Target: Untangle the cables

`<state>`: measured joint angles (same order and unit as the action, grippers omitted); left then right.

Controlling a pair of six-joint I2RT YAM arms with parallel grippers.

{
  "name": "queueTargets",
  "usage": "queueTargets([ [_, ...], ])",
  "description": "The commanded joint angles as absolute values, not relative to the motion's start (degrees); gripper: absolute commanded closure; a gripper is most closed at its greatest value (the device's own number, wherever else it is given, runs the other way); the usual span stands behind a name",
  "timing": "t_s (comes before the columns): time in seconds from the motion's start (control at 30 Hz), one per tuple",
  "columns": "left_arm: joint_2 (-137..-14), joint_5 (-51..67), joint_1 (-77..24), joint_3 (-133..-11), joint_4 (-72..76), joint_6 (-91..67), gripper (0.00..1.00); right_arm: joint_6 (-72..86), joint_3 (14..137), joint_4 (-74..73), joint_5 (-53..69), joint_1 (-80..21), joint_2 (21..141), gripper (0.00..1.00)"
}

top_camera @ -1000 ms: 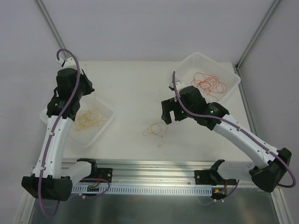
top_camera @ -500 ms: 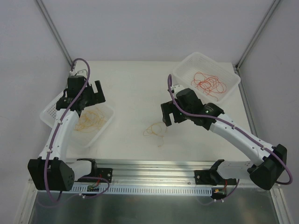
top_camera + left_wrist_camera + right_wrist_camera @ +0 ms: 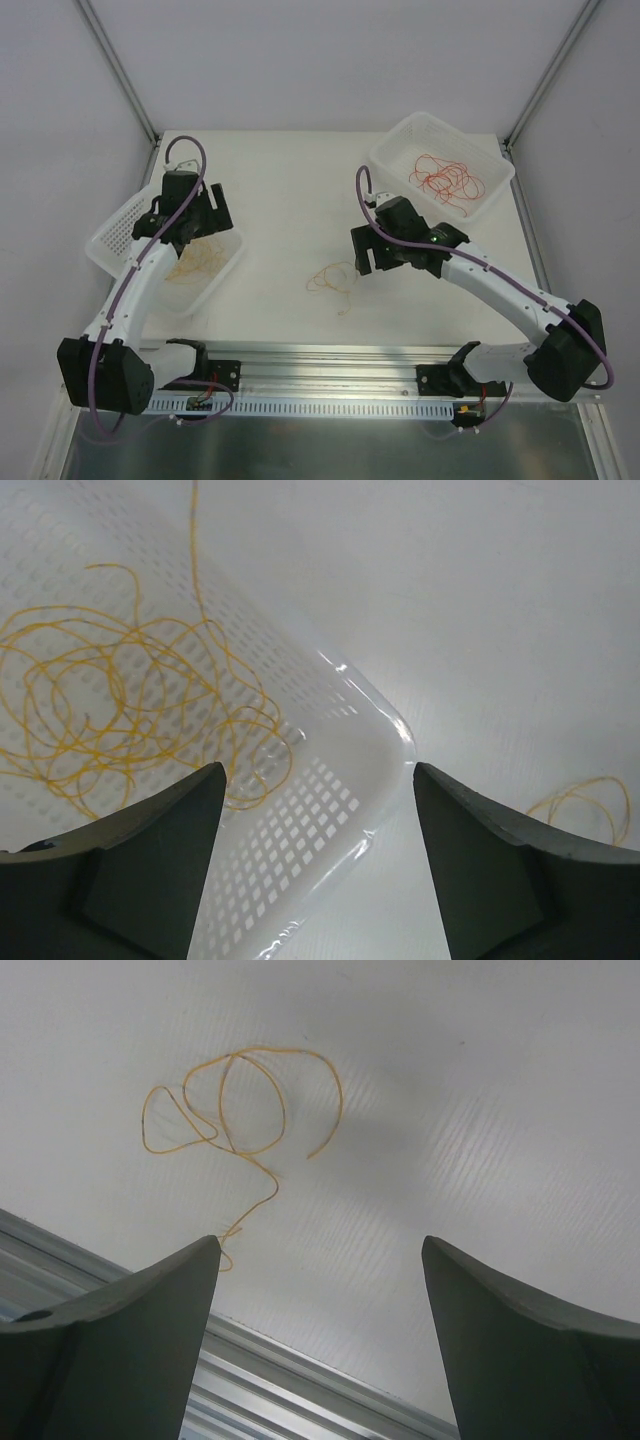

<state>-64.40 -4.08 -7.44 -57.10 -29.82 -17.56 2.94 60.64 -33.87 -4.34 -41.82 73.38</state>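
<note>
A small yellow-orange tangle of cables (image 3: 332, 279) lies loose on the white table; in the right wrist view this tangle (image 3: 235, 1110) is ahead of and left of my open right gripper (image 3: 320, 1242), apart from it. My right gripper (image 3: 362, 250) hovers just right of the tangle. More yellow-orange cables (image 3: 110, 710) lie heaped in the left basket (image 3: 390, 720). My left gripper (image 3: 318, 770) stands open and empty above that basket's far right corner. Red-orange cables (image 3: 447, 178) fill the right basket (image 3: 400, 140).
The left basket (image 3: 120, 225) sits at the table's left edge, the right basket at the back right corner. An aluminium rail (image 3: 330, 355) runs along the near edge. Frame posts rise at both back corners.
My left gripper opened and came down over the left basket's right side. The right gripper shifted slightly nearer the loose tangle and stayed open.
</note>
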Motion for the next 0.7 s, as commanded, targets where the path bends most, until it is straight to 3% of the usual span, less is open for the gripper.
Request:
queueTargets([
  [0.0, -68.5, -10.5, -6.0, -63.0, -29.2, -18.7, 0.22, 4.3, 60.4, -32.7, -3.0, -41.7, 72.7, 0.14],
  [0.43, -96.2, -20.7, -6.0, -84.5, -29.6, 9.1, 0.30, 4.3, 57.7, -33.5, -3.1, -41.7, 68.9, 0.14],
  [0.67, -104.8, -19.3, -6.0, -91.0, -29.8, 13.2, 0.36, 3.3, 58.3, -35.8, -3.2, -41.7, 68.3, 0.14],
])
